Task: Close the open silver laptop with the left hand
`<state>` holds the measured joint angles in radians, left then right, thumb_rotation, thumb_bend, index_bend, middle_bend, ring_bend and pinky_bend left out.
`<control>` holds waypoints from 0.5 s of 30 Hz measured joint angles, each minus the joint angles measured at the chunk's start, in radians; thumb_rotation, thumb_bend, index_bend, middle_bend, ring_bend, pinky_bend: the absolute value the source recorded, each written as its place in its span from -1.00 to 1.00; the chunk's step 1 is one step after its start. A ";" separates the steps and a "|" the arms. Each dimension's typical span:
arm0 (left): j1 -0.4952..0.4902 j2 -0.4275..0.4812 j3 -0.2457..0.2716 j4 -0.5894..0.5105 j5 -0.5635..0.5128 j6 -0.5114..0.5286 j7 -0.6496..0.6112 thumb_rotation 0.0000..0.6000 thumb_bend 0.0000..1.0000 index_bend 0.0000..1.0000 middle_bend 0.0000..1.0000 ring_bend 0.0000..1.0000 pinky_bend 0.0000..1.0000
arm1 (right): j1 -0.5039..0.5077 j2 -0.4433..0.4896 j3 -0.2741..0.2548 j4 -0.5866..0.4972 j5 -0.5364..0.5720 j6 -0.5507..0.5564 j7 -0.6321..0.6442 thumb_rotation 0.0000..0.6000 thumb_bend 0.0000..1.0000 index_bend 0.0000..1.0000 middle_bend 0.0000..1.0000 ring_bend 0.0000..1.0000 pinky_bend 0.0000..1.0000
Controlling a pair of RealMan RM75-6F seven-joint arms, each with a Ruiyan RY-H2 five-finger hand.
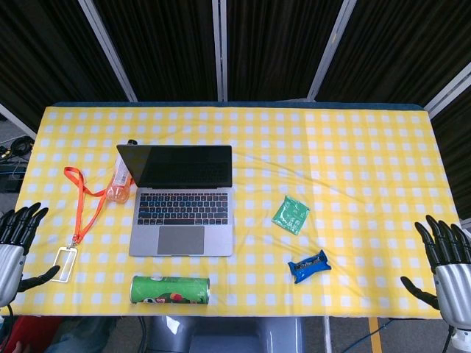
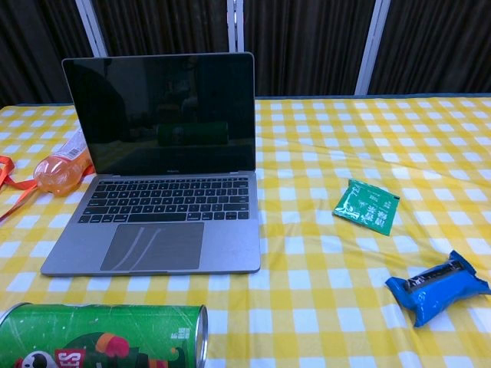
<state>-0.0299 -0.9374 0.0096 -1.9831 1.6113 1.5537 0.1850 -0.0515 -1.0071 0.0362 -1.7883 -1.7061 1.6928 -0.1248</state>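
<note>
My left hand [image 1: 16,239] hangs released, well left of the laptop [image 1: 182,213]; reaching in, I could knock the bottle [image 1: 118,184] beside its lid.

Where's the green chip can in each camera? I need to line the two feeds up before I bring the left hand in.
Head view: the green chip can lies on its side near the table's front edge, just in front of the silver laptop.
Chest view: it fills the bottom-left corner, cropped by the frame, below the laptop's trackpad.
Shared landmark: the laptop, lid open and screen dark in both.
</note>
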 measured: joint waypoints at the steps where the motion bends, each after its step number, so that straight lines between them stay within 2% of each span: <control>1: 0.000 0.000 -0.001 -0.001 -0.002 0.000 0.003 1.00 -1.00 -1.00 -1.00 -1.00 -1.00 | 0.000 0.000 0.000 0.000 0.001 -0.001 0.000 1.00 -1.00 -0.98 -1.00 -1.00 -1.00; 7: 0.000 0.001 0.000 -0.004 -0.005 -0.007 0.004 1.00 -0.95 -1.00 -1.00 -1.00 -1.00 | 0.002 0.001 -0.001 -0.002 0.002 -0.007 0.001 1.00 -1.00 -0.98 -1.00 -1.00 -1.00; 10: -0.004 0.002 0.000 -0.005 -0.008 -0.018 -0.001 1.00 -0.43 -1.00 -1.00 -1.00 -1.00 | 0.002 0.001 -0.003 -0.005 -0.002 -0.007 0.001 1.00 -1.00 -0.98 -1.00 -1.00 -1.00; 12: -0.015 0.005 -0.002 -0.010 -0.018 -0.040 -0.009 1.00 0.08 -1.00 -1.00 -1.00 -1.00 | 0.002 0.000 -0.004 -0.005 -0.004 -0.008 -0.003 1.00 -1.00 -0.98 -1.00 -1.00 -1.00; 15: -0.050 0.013 -0.017 -0.021 -0.043 -0.096 -0.032 1.00 0.70 -1.00 -1.00 -1.00 -1.00 | 0.004 -0.002 -0.006 -0.004 0.000 -0.019 -0.008 1.00 -1.00 -0.98 -1.00 -1.00 -1.00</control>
<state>-0.0803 -0.9240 -0.0073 -2.0045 1.5682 1.4575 0.1528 -0.0470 -1.0094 0.0305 -1.7924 -1.7064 1.6742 -0.1324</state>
